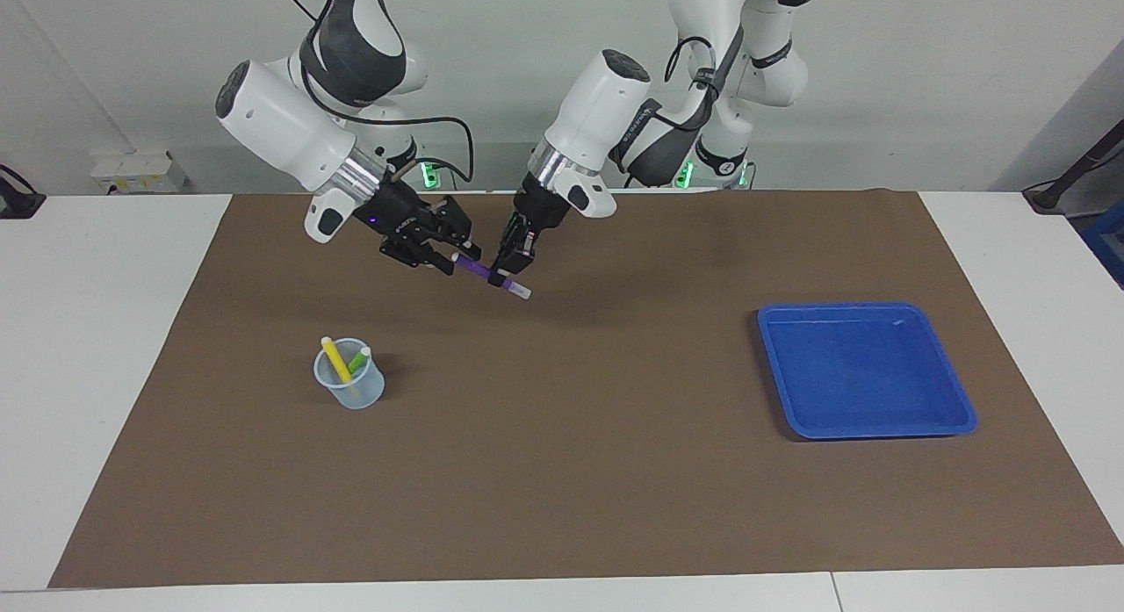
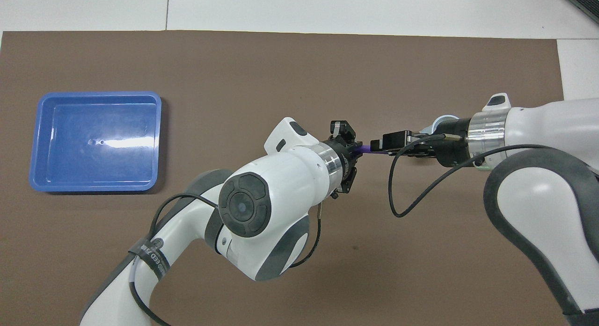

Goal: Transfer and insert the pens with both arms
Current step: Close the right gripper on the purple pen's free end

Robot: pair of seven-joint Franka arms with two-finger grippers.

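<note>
The left gripper (image 1: 512, 274) hangs above the brown mat (image 1: 580, 471), clenched on the purple pen (image 1: 488, 276), which tilts with its pale cap end lowest. The right gripper (image 1: 450, 248) is at the pen's upper end; whether its fingers grasp it I cannot tell. On the mat, toward the right arm's end, a clear cup (image 1: 351, 385) holds the yellow pen (image 1: 335, 359) and green pen (image 1: 359, 360); the blue tray (image 1: 865, 429) lies toward the left arm's end.
</note>
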